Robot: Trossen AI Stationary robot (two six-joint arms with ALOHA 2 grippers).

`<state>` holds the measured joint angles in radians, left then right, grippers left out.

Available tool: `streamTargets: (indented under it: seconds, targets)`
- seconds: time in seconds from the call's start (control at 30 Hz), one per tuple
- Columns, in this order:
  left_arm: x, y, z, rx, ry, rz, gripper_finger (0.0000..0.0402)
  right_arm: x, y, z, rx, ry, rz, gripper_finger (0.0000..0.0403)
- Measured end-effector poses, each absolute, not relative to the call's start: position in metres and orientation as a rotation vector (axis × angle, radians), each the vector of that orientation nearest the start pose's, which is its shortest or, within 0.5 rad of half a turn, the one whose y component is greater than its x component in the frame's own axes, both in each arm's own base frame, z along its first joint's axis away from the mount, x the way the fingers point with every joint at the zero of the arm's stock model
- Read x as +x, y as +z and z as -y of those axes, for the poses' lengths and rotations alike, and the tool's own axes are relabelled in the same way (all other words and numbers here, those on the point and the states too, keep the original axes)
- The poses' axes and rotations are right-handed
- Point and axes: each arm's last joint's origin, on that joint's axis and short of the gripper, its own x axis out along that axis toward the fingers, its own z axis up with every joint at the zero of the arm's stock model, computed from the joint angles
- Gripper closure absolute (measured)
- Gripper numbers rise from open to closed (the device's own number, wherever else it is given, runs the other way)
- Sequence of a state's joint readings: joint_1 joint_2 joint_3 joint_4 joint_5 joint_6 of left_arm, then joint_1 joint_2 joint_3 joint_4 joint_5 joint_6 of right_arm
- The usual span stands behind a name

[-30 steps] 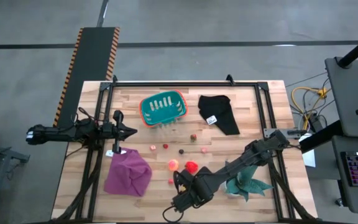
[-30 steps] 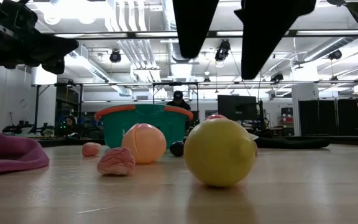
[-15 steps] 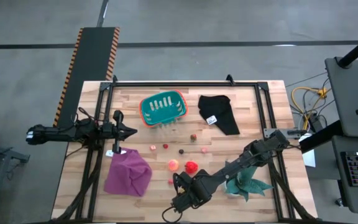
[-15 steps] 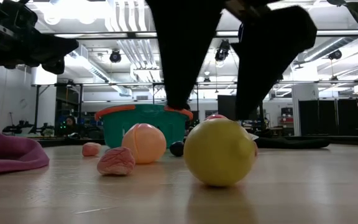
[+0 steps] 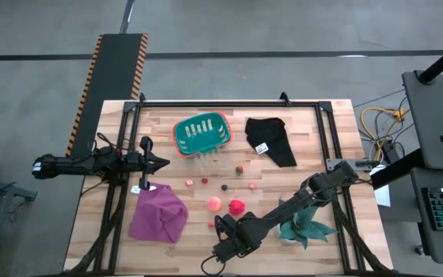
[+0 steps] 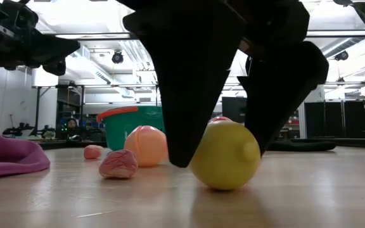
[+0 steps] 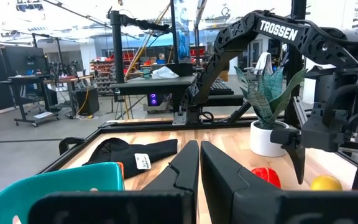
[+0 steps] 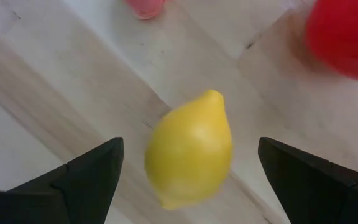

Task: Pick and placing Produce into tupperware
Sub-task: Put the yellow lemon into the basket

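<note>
A yellow toy lemon (image 8: 188,149) lies on its side on the wooden table near the front edge. My right gripper (image 6: 224,152) points down over it, open, one finger on each side of the lemon (image 6: 225,156), and the right wrist view shows gaps on both sides. More produce lies nearby: a red piece (image 5: 238,206), a peach one (image 5: 214,203) and a small pink one (image 6: 118,163). The teal tupperware (image 5: 202,132) stands at the far middle. My left gripper (image 5: 164,161) waits at the table's left edge, shut and level.
A purple cloth (image 5: 158,215) lies at the near left and a black cloth (image 5: 271,140) at the far right. A teal spiky plant in a white pot (image 5: 306,225) stands beside my right arm. Small produce pieces (image 5: 225,186) are scattered mid-table.
My right gripper has come down over the lemon with its fingers staying wide apart; their tips, which hung well above the lemon, now reach down along both its sides. The lemon has not moved.
</note>
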<state>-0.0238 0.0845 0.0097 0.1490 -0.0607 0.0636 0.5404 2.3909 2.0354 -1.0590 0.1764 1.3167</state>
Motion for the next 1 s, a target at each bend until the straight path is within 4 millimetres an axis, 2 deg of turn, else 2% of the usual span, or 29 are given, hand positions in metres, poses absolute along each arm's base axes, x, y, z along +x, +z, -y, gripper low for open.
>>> streamTargets:
  seconds: [0.4, 0.83, 1.0]
  targets:
    - [0.1021, 0.1744, 0.0008, 0.06, 0.037, 0.073, 0.04, 0.4132, 0.1552, -0.2414, 0.631, -0.591, -1.237, 0.0046]
    - [0.1021, 0.1744, 0.0008, 0.061, 0.035, 0.073, 0.04, 0.4134, 0.1542, -0.2397, 0.638, -0.598, -1.243, 0.0176]
    - [0.1021, 0.1744, 0.0009, 0.061, 0.033, 0.073, 0.04, 0.4129, 0.1538, -0.2403, 0.641, -0.584, -1.262, 0.0205]
